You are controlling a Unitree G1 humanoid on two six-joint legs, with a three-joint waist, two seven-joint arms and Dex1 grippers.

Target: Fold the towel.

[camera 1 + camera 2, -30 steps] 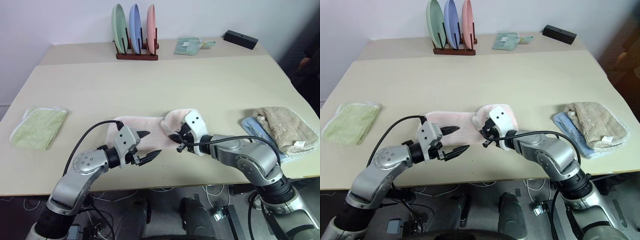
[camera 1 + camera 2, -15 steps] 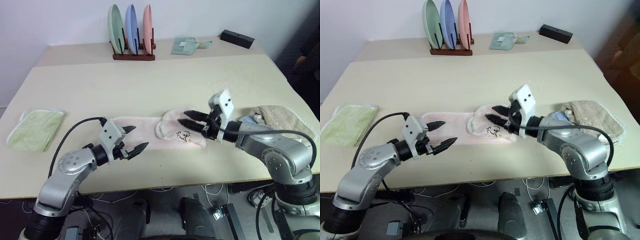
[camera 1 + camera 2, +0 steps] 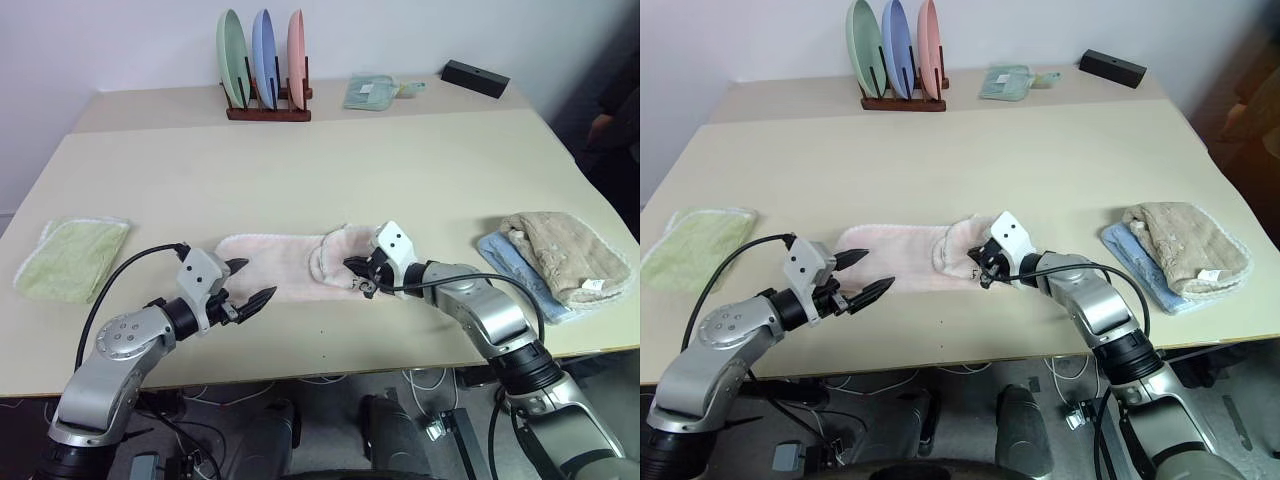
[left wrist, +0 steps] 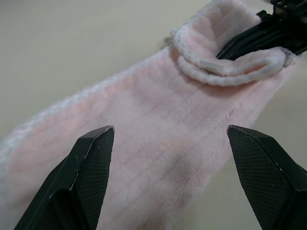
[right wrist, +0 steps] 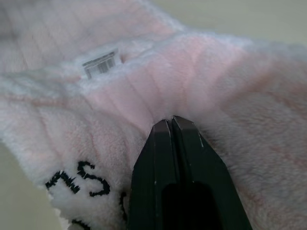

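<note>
- The pink towel (image 3: 300,265) is lying stretched out near the front edge of the table (image 3: 400,170), w/ its right end doubled back over itself in a loose flap.
- The right gripper (image 3: 352,273) is reaching in from the robot's right, forearm running low along the table and angled toward the centre, fingers pointing left at the folded end.
- In the right wrist view its 2 black fingers (image 5: 165,158) are pressing together w/ no gap, tips pushed into the pink pile just under the flap's white-trimmed edge; whether any cloth is pinched between them can't be told.
- Dark embroidered lettering (image 5: 79,177) is showing on the flap beside those fingers, and a small striped tag (image 5: 100,64) is sitting on the trim above.
- The left gripper (image 3: 252,283) is hovering at the towel's left end, elbow bent out to the side, forearm pointing in toward the right.
- Its pincer is standing wide, 2 fingers (image 4: 91,163) spread apart over the flat pink cloth, holding nothing.
- Elsewhere: a green folded towel (image 3: 72,256) at far left, a beige towel (image 3: 565,255) stacked on a blue cloth (image 3: 515,262) at right, and a rack w/ 3 plates (image 3: 263,70) at the back.
</note>
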